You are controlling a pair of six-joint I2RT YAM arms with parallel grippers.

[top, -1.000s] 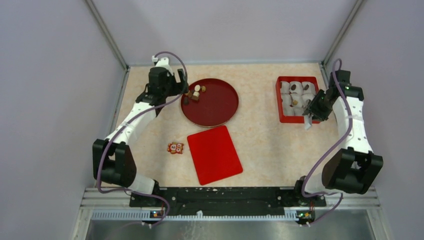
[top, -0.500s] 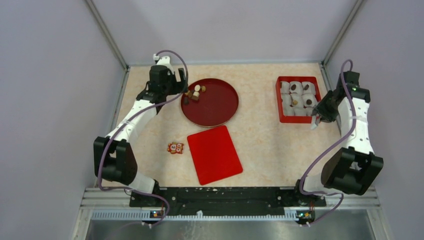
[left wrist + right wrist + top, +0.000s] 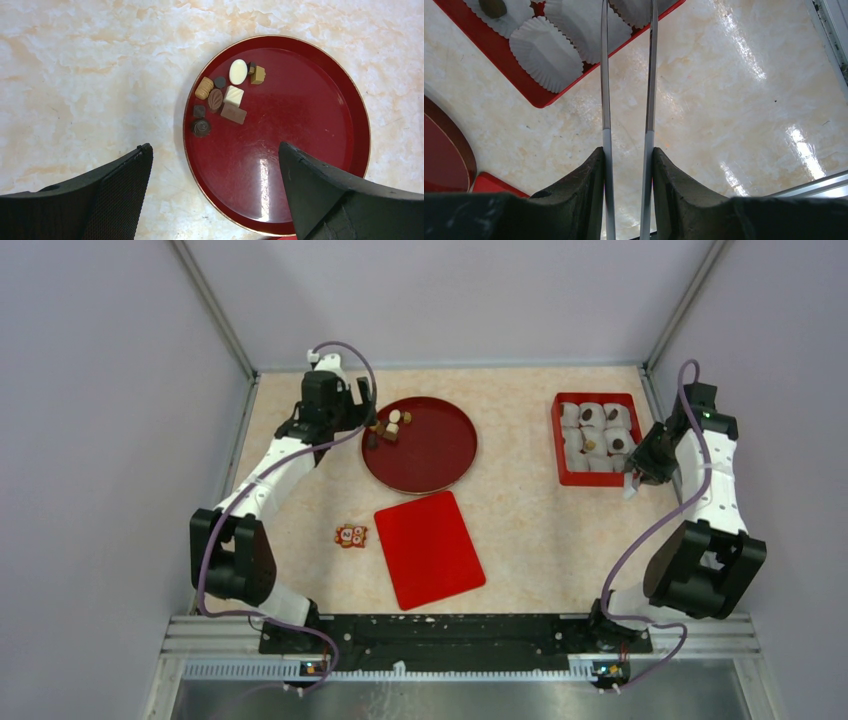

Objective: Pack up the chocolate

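Top external view: a round red tray (image 3: pixel 452 465) lies on the marbled tabletop (image 3: pixel 530 530) at about 11 o'clock from its centre. The loose chocolates (image 3: pixel 390 427) sit in a small cluster at the tray's 10 o'clock edge. At 2 o'clock stands a red box (image 3: pixel 558 440) filled with white crinkled paper cups (image 3: pixel 580 430); several cups hold a dark or tan piece, the others show only paper. A flat red rectangle (image 3: pixel 428 548) lies at 6 o'clock of the tray, with a small patterned packet (image 3: pixel 351 535) just beside it at 9 o'clock.

Left wrist view: the cluster (image 3: pixel 225 97) comprises brown, tan and white pieces, some touching. The left tool (image 3: pixel 214 147) hangs above the tray's left rim, its jaws spread wide and holding nothing. Its arm reaches up the left side of the tabletop.

Right wrist view: the right tool (image 3: pixel 626 150) is pressed onto a pair of metal tweezers (image 3: pixel 604 100). The blades run parallel, slightly apart, toward the box corner (image 3: pixel 499 55) at 11 o'clock; their tips pass out of view over the cups (image 3: pixel 541 52). The right arm stands at the box's 3 o'clock side.
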